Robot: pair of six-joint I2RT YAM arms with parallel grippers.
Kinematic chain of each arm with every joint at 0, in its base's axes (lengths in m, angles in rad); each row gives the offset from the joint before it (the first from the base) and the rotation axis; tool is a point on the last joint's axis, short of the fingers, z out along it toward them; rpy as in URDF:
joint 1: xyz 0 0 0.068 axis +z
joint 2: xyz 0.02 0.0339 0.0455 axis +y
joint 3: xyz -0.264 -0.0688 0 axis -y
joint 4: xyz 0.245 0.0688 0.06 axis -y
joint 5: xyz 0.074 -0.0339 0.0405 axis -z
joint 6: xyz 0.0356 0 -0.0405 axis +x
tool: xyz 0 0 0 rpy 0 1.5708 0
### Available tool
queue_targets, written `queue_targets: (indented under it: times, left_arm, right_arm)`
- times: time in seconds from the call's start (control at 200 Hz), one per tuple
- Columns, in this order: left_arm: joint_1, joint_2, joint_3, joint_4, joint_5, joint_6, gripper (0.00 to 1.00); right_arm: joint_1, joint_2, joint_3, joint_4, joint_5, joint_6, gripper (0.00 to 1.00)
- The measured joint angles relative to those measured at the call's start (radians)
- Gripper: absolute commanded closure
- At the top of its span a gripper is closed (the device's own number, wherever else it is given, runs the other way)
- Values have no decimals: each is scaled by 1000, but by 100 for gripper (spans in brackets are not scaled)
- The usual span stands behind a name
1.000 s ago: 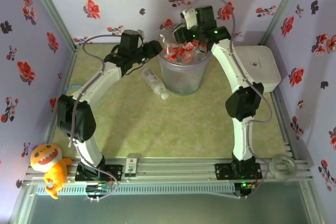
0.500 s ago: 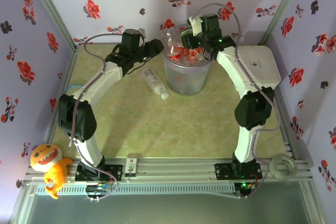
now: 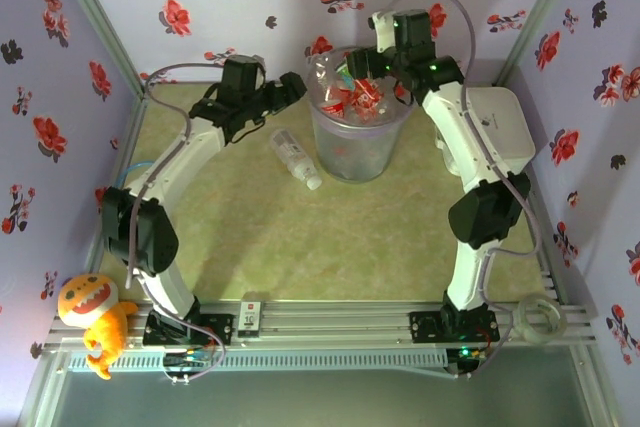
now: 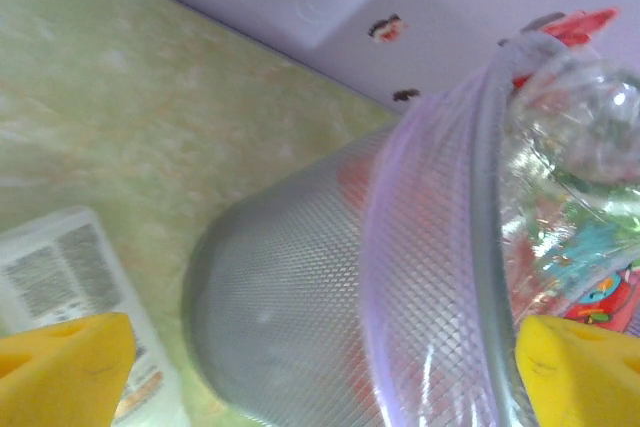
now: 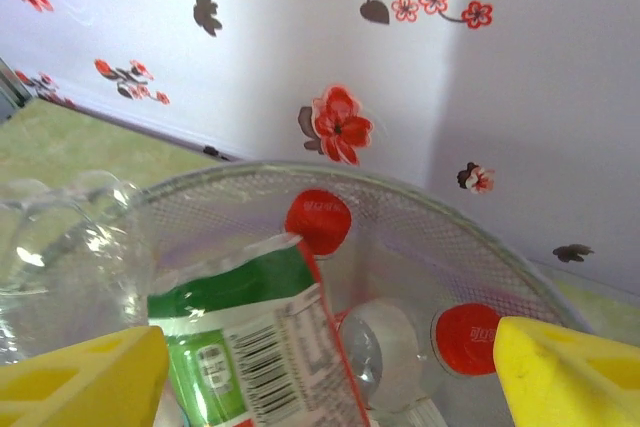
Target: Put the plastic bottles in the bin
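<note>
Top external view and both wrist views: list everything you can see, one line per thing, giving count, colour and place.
bin: one, translucent grey-lilac, far middle of table
bottles in bin: several, clear, red or green labels, heaped inside
loose bottle: one, clear, lying left of bin
box: one, white, right of bin
toy: one, orange, near-left corner
ring: one, clear, near-right corner
left fingers: two, yellow, open, beside bin
right fingers: two, yellow, open, above bin

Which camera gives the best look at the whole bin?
The top external view: the bin shows whole, rim to base, heaped with bottles. The left wrist catches its side wall up close; the right wrist looks over its rim at bottles inside.
</note>
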Motion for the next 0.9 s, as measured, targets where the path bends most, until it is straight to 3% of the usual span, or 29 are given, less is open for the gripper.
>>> queue_targets:
  times: [0.16, 0.32, 0.595, 0.9]
  left_arm:
    - [27, -13, -17, -74, -85, -10, 0]
    - [41, 98, -31, -112, -137, -48, 1]
    - [44, 310, -32, -130, -161, -109, 3]
    - [43, 388, -5, -71, -152, -123, 2]
  right_arm:
    - [0, -58, -47, -18, 3, 61, 14]
    - [0, -146, -146, -19, 6, 126, 14]
    - [0, -248, -304, -14, 8, 175, 14]
    - [-5, -320, -446, 11, 8, 196, 14]
